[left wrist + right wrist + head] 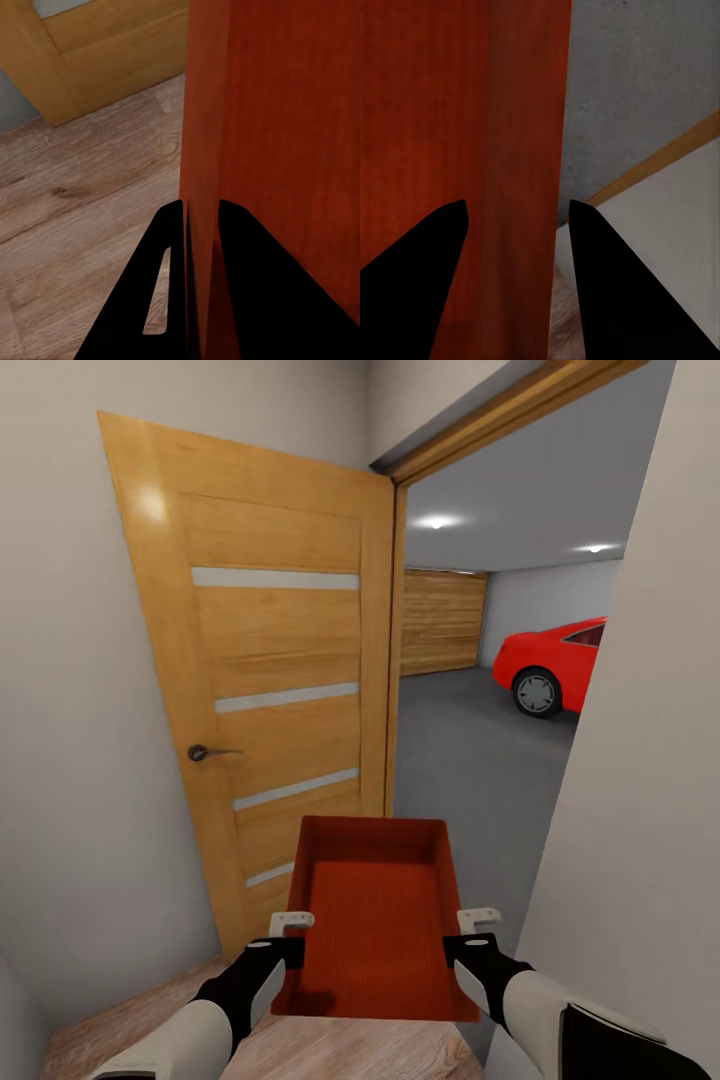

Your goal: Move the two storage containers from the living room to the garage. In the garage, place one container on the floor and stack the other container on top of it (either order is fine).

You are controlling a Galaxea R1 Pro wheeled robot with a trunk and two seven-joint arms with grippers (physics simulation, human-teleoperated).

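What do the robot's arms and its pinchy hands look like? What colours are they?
Both arms have smooth white shells with black sections at the wrists. The left gripper and right gripper end in pale grey, bracket-shaped fingers. Up close, the fingers look like flat black wedges. No cables or markings show.

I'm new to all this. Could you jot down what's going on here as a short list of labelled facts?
Place: a doorway with an open wooden door, leading into the garage
Carried item: one orange-red storage container, open-topped and empty
Left pincer: closed on the container's left wall
Right pincer: straddles the container's right wall; whether it is gripping cannot be told
Under the robot: light wood plank floor
Ahead: grey concrete floor, a red car, a plank garage door
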